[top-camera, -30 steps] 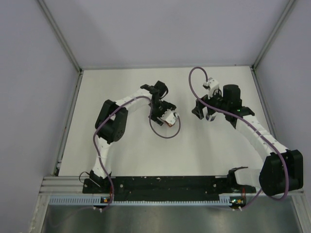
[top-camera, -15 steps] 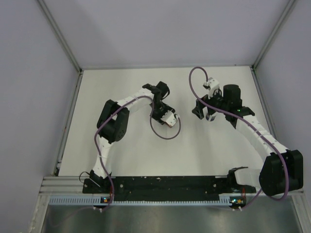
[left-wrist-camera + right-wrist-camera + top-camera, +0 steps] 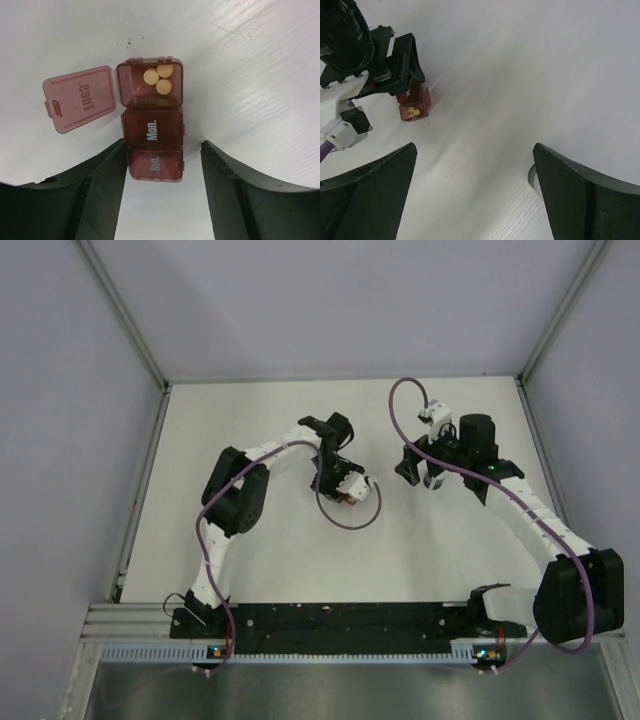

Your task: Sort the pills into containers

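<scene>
- Well, the left hand (image 3: 162,145) is open, with one finger on each side of the "Sun." end of the containers (image 3: 152,132) in the middle of the left wrist view. If it shuts crooked, I think the strip could spin or slide on the surface (image 3: 250,75).
- A bump could tip the strip and spill the pills (image 3: 157,79) from the open top box, since its lid (image 3: 82,99) hangs out to the left.
- The right hand (image 3: 474,146) is open wide and holds nothing.
- Count: two hands, one strip with three boxes, one lid open and two shut, three yellow pills.
</scene>
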`<state>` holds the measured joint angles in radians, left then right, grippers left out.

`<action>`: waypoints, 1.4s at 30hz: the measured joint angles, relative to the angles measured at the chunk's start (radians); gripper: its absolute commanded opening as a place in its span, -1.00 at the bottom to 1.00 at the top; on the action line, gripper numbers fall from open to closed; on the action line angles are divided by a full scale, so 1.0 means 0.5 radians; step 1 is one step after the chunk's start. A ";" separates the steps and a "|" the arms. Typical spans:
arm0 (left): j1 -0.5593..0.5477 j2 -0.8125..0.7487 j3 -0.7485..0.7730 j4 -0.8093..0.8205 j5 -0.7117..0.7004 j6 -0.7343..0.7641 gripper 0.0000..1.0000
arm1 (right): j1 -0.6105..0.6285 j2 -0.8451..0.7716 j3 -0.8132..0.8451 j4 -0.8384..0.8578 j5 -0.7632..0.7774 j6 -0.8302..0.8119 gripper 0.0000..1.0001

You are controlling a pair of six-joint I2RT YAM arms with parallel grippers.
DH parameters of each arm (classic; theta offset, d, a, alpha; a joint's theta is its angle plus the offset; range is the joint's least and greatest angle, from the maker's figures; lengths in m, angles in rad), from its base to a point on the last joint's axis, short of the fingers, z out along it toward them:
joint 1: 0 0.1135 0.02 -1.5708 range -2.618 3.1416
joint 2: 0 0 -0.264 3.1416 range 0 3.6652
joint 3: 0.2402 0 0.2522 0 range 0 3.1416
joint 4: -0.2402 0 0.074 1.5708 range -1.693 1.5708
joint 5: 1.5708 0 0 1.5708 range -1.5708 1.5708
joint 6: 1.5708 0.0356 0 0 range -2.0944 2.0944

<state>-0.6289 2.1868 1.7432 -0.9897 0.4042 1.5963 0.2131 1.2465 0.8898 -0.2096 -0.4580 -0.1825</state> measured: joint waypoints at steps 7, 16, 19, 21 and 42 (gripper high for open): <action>-0.003 0.000 -0.025 0.009 -0.009 -0.166 0.22 | 0.000 0.000 0.000 0.000 -0.001 0.001 0.98; -0.003 -0.048 -0.114 0.110 -0.016 -0.389 0.11 | 0.000 0.000 0.000 0.000 -0.014 0.001 0.98; -0.003 -0.079 -0.165 0.160 -0.026 -0.470 0.04 | 0.000 0.000 0.000 0.000 -0.015 0.001 0.98; -0.003 -0.101 -0.201 0.195 -0.030 -0.515 -0.02 | 0.000 0.000 0.000 0.000 -0.016 0.002 0.98; -0.007 -0.478 -0.638 0.394 -0.032 -0.999 -0.73 | 0.000 0.016 0.000 0.007 -0.268 0.118 0.98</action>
<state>-0.6323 1.9476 1.4242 -0.7925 0.3882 1.0969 0.2131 1.2545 0.8898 -0.2062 -0.5919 -0.1234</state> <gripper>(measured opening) 0.501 0.990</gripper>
